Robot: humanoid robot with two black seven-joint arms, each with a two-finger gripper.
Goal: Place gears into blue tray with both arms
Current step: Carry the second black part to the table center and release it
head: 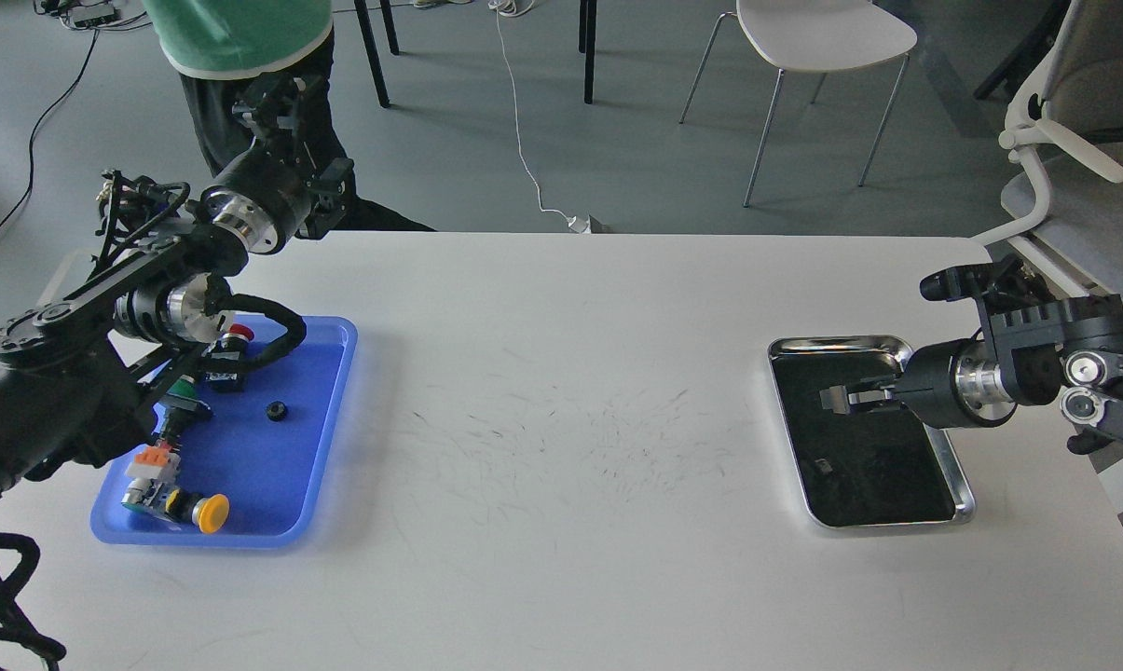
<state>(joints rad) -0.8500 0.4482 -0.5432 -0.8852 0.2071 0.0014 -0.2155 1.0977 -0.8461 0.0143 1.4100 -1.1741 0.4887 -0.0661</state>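
The blue tray lies at the table's left. One small black gear rests on its floor, clear of the arm. My left gripper is raised beyond the table's far left edge, well above the tray, with its fingers spread open and nothing between them. My right gripper hovers over the middle of the silver tray, pointing left. Its fingers look close together, and I cannot make out whether anything is between them. A tiny speck shows on the silver tray's dark floor below it.
Push-button switches with red, green and yellow caps crowd the blue tray's left side under my left arm. A person in a green top stands just behind my left gripper. Chairs stand beyond the table.
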